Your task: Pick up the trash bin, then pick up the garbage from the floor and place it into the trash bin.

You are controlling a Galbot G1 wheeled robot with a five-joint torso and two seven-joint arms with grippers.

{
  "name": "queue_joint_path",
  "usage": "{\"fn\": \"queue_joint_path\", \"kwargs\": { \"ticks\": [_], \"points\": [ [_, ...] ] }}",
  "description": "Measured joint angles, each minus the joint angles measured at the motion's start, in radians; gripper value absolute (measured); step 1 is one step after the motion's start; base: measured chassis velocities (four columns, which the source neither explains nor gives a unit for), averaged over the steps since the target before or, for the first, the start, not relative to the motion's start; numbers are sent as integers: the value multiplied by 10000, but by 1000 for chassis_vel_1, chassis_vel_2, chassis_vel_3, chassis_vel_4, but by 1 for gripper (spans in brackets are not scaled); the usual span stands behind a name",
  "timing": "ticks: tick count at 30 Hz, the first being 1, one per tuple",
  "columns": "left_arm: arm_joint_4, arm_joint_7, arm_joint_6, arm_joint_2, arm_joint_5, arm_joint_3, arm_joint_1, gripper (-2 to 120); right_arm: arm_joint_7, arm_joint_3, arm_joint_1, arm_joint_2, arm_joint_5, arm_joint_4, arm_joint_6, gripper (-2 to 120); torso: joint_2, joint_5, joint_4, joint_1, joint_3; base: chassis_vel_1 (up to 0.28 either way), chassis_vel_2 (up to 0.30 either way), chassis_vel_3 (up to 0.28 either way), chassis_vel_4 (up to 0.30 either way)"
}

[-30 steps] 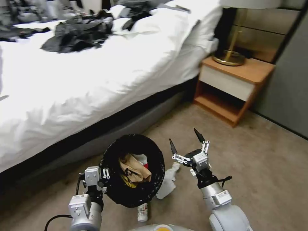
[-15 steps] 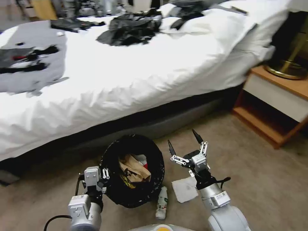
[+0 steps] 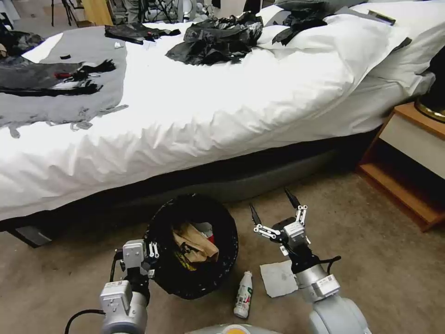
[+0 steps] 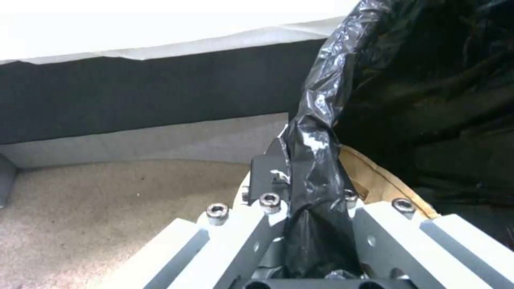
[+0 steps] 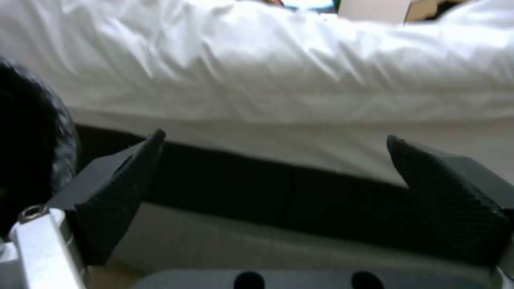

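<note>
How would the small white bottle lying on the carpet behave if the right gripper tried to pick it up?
The white bottle lies on its side, so it may roll if nudged. It looks small and plastic, probably light. The open right gripper should span it.

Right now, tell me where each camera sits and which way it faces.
Head view: high, looking down at the bed, carpet and trash bin; both arms show.
Left wrist view: on the left arm, facing the bed base; left gripper clamps the bin's black bag rim.
Right wrist view: on the right arm, facing the bed; right gripper open.
All share the bed.
</note>
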Motion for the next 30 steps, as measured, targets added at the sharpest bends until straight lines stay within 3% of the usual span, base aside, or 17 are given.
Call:
{"fn": "queue_joint_path", "kwargs": {
  "ticks": [10, 21, 30],
  "points": [
    [26, 1, 0, 19, -79, -63, -8, 1, 824, -2, -418, -765, 1948, -635, -3208, 100, 0, 0, 0, 0, 0, 0, 0, 0, 0],
    [40, 10, -29, 22, -87, -43, 22, 1, 696, -318, 303, -1882, 2840, -2554, -4775, 100, 0, 0, 1, 0, 0, 0, 0, 0, 0],
    [20, 10, -36, 27, -88, -71, 53, 1, -216, -289, 939, -1946, 2858, -3866, -4847, 100, -1, 0, 1, 0, 0, 0, 0, 0, 0]
  ]
}}
